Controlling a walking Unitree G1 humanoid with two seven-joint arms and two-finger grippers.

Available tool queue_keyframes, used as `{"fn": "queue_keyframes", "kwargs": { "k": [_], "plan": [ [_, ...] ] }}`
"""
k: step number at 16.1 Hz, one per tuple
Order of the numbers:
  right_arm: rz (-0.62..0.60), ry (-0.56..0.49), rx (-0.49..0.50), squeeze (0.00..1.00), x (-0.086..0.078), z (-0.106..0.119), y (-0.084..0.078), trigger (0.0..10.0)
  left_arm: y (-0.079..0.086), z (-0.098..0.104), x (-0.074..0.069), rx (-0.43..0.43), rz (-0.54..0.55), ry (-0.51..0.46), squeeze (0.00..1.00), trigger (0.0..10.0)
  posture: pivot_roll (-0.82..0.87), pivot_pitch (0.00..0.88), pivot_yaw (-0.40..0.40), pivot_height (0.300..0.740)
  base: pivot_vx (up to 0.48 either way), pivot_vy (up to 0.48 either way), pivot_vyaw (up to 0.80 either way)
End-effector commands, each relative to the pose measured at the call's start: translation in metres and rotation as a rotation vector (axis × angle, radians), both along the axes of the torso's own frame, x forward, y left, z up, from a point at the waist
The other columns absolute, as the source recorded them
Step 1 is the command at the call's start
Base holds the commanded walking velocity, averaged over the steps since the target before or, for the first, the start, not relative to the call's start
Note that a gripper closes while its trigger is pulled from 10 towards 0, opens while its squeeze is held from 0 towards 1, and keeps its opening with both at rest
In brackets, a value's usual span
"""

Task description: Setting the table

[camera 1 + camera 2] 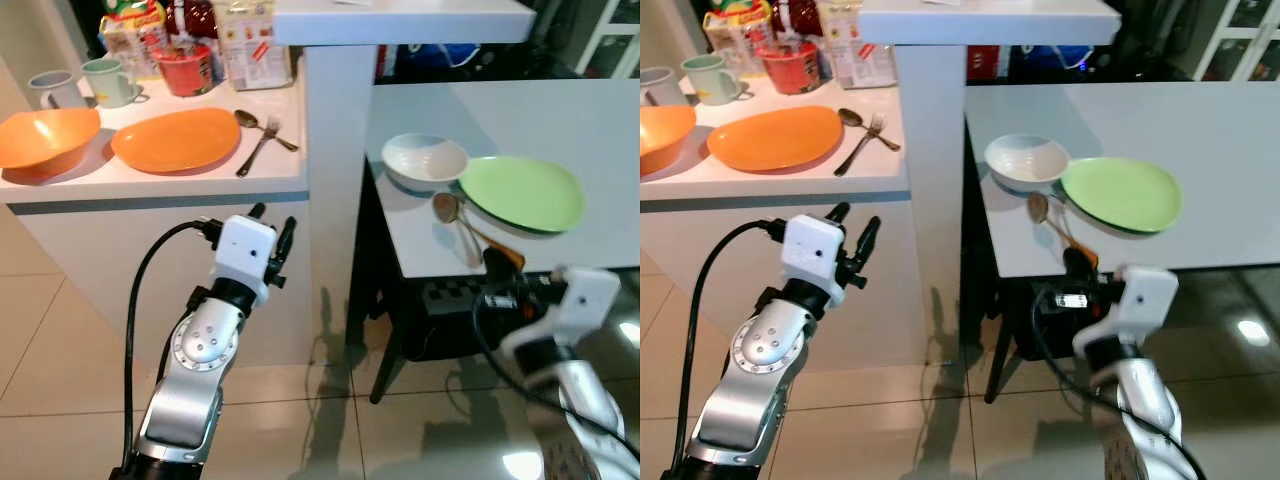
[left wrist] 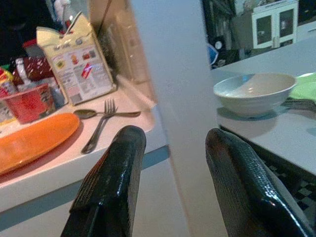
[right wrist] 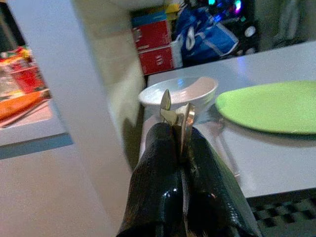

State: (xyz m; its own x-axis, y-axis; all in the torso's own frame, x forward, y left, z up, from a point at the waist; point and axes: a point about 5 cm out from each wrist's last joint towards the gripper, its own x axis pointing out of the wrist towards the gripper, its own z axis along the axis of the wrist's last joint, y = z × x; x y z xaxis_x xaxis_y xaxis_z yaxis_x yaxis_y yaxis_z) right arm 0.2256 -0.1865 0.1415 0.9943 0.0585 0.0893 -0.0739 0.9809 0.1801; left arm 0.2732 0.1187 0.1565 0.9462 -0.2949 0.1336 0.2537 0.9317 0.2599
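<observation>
A: Where the right end effector (image 3: 180, 143) sits at the near edge of the grey surface (image 1: 560, 120), what do you read between its fingers?

B: You see both fingers pressed together, clamped on metal cutlery (image 3: 177, 116) whose ends stick out past the fingertips. You cannot tell from the wrist view which pieces they are. Just beyond them on the surface stand the white bowl (image 1: 425, 160) and the green plate (image 1: 522, 192), touching or overlapping at their rims. A spoon (image 1: 452, 218) lies on the surface between the bowl and the end effector.

A: And the left end effector (image 1: 853, 232)?

B: You find its fingers apart, holding nothing, raised in front of the white surface (image 1: 150, 180). On that surface lie the orange plate (image 1: 176, 139), the orange bowl (image 1: 47, 137), which the frame edge cuts off in the right eye view, and a fork and spoon (image 1: 262, 135) crossed just beside the plate. The packaging behind is too blurred to read.
</observation>
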Motion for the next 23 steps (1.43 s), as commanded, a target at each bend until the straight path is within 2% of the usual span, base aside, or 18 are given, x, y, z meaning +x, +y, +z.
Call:
{"fn": "queue_keyframes", "kwargs": {
  "k": [1,3,5,8,10,11,13,14,23],
  "plan": [
    [-0.006,0.014,-0.01,0.0,0.004,-0.001,0.0,10.0,0.002,0.004,0.001,0.013,0.017,-0.02,0.0,10.0,-0.04,0.0,0.031,0.74,0.0,0.0,0.0],
    [-0.019,0.069,-0.03,0.0,0.013,-0.008,0.0,10.0,0.001,0.005,0.0,-0.004,0.01,-0.024,0.0,10.0,-0.04,0.0,0.029,0.74,0.0,0.0,0.0],
    [-0.065,0.102,-0.002,0.0,0.02,-0.013,-0.002,10.0,-0.001,0.006,-0.001,-0.012,-0.017,-0.021,0.0,10.0,-0.04,0.0,0.03,0.74,0.0,0.0,0.0],
    [-0.101,0.126,-0.012,0.0,0.036,-0.022,-0.004,10.0,-0.013,0.007,-0.007,-0.002,-0.117,-0.019,0.0,10.0,-0.04,0.0,0.029,0.74,0.0,0.0,0.0],
    [-0.105,0.142,-0.013,0.0,0.046,-0.029,-0.007,10.0,-0.021,0.006,-0.015,0.004,-0.232,0.009,0.0,10.0,-0.03,0.0,0.026,0.74,0.0,0.0,0.0],
    [-0.106,0.145,-0.014,0.0,0.047,-0.03,-0.008,10.0,-0.023,0.006,-0.017,0.007,-0.254,0.014,0.0,10.0,-0.03,0.0,0.026,0.74,0.0,0.0,0.0],
    [-0.114,0.152,-0.019,0.0,0.062,-0.033,-0.01,10.0,-0.03,0.003,-0.024,0.024,-0.357,0.045,0.0,10.0,-0.03,0.0,0.03,0.74,0.0,0.0,0.0],
    [-0.101,0.14,-0.02,0.0,0.07,-0.033,-0.009,10.0,-0.032,0.003,-0.026,0.032,-0.37,0.048,0.0,10.0,-0.03,0.0,0.03,0.74,0.0,0.0,0.0],
    [-0.098,0.126,-0.051,0.0,0.104,-0.038,-0.013,10.0,-0.03,0.003,-0.036,0.023,-0.384,0.081,0.0,10.0,-0.01,0.0,0.031,0.74,0.0,0.0,0.0]
  ]
}}
